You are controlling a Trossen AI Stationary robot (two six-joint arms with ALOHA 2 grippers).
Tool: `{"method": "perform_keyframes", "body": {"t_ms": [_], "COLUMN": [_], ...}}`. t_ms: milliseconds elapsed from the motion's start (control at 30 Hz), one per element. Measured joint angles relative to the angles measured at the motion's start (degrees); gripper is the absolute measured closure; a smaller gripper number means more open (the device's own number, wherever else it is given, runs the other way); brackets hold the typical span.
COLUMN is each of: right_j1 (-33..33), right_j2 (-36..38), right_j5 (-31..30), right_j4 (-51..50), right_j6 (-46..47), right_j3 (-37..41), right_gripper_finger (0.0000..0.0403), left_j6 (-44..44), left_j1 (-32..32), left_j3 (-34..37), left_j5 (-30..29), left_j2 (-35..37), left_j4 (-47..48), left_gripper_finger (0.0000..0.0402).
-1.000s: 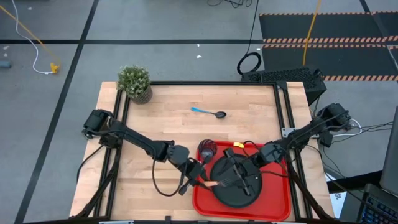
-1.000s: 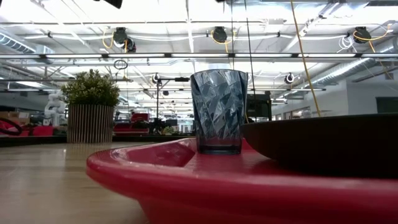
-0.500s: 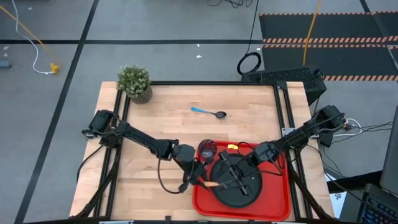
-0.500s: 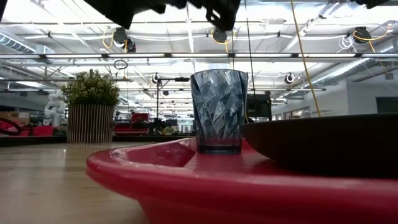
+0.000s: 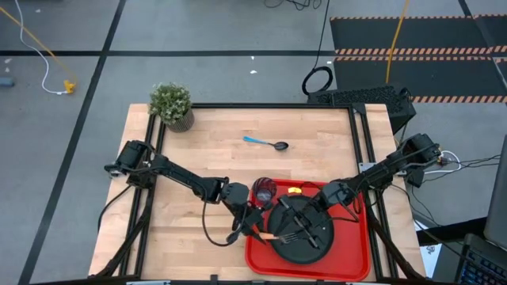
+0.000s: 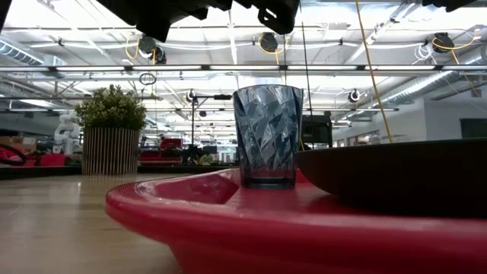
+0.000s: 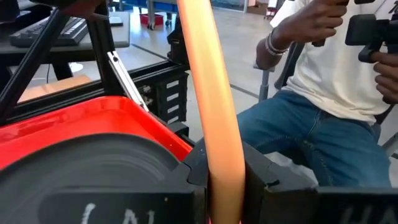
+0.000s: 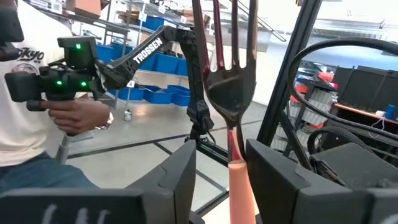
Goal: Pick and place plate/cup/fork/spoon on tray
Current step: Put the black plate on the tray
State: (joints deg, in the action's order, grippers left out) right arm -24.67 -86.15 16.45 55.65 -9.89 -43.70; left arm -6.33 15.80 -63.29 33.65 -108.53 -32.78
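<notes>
Fork over plate, gripped by the left tool.

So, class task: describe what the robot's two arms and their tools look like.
Both arms are slim, dark, jointed links with loose black cables alongside. The left tool and right tool have two blocky dark fingers each. No markings are legible on either arm.

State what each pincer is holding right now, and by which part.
Only the left one grips the fork over the plate: the left pincer clamps its orange handle, and the right pincer is part open around the neck just below the prongs.
</notes>
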Motion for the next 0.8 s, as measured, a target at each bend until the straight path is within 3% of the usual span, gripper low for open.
{"method": "perform_keyframes", "body": {"t_ms": [333,800], "right_j1": [-0.05,-0.04], "right_j2": [-0.29,-6.58], "right_j5": [-2.76,-2.78], "right_j4": [-0.28,0.71], "right_j6": [-1.23,-2.13], "right_j3": [0.0,-4.63], "right_gripper_finger": [0.0291,0.0297], "left_j6": [-0.48,0.68], "left_j1": [-0.12,-0.51], "left_j3": [0.02,0.02], "left_j5": [0.41,0.82], "left_j2": [0.0,0.02], "left_j4": [-0.59,-0.35], "left_gripper_finger": [0.0362,0.0362]}}
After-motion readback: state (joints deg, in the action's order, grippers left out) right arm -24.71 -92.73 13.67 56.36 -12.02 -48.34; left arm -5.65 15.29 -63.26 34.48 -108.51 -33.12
